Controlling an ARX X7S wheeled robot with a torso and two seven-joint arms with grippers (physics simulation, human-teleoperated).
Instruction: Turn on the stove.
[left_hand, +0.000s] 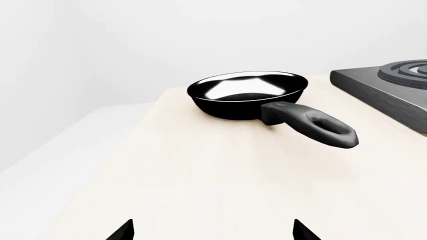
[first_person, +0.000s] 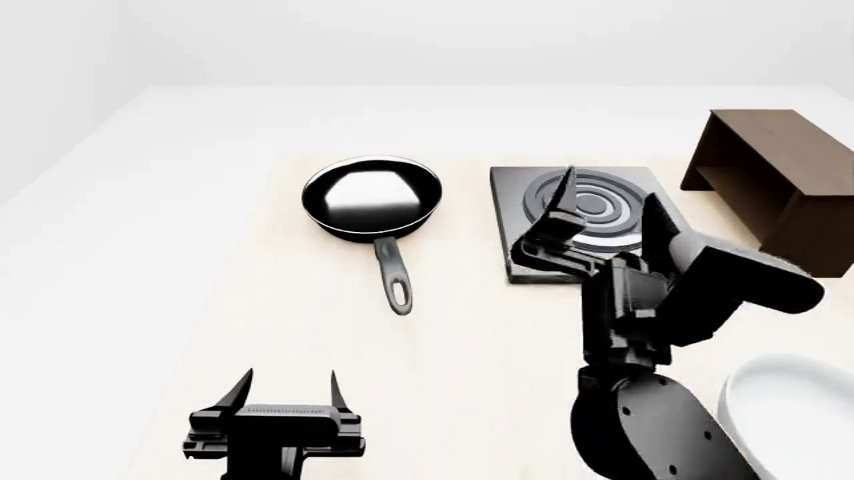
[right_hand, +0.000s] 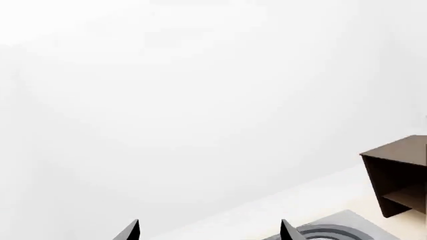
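Pale wooden table (first_person: 441, 380) bears stove (first_person: 527, 255) under white walls.

Plain white walls & floor, pale wood table (first_person: 200, 300), even flat light.

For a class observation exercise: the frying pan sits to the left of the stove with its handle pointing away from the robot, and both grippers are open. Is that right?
Not quite. The head view shows the frying pan left of the stove, but its handle points toward the robot, not away. The left gripper and right gripper are both open, as stated.
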